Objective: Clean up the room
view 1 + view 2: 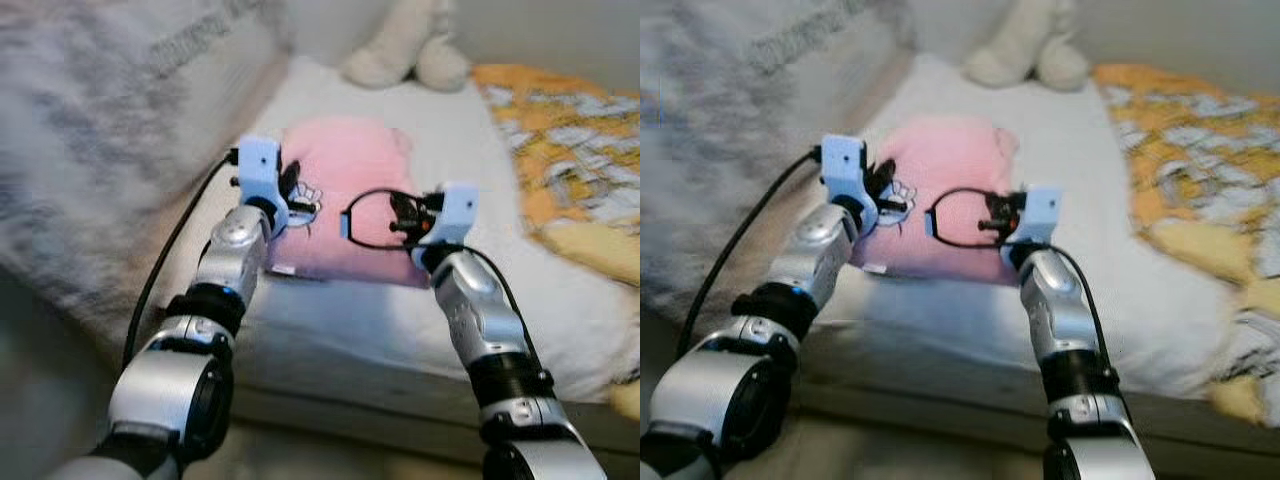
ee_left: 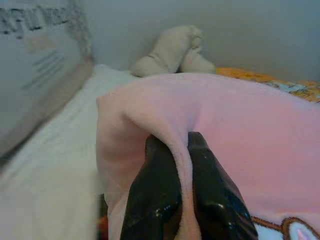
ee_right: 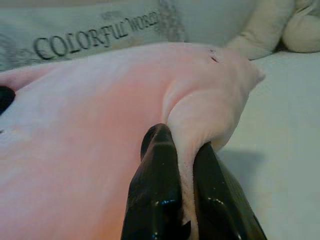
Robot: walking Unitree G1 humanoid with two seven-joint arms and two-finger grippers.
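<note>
Now we have the pink cushion pinched at two places above the bed, and the job is to handle it evenly.

From the head views, the pink cushion is held up above the white bed (image 1: 440, 310), with a cream plush toy (image 1: 410, 45) at the far end and an orange patterned blanket (image 1: 570, 150) on our right; the left gripper (image 1: 290, 195) sits at its left edge, the right gripper (image 1: 405, 220) at its right edge. Through the left wrist, the fingers (image 2: 155, 200) are clenched on a raised fold of pink cloth. Through the right wrist, the fingers (image 3: 155, 195) likewise clamp a ridge of fabric, near a pillow (image 3: 95, 32) printed with lettering. We should move both sides together, level, keeping the pinches firm so neither fold slips out.
</note>
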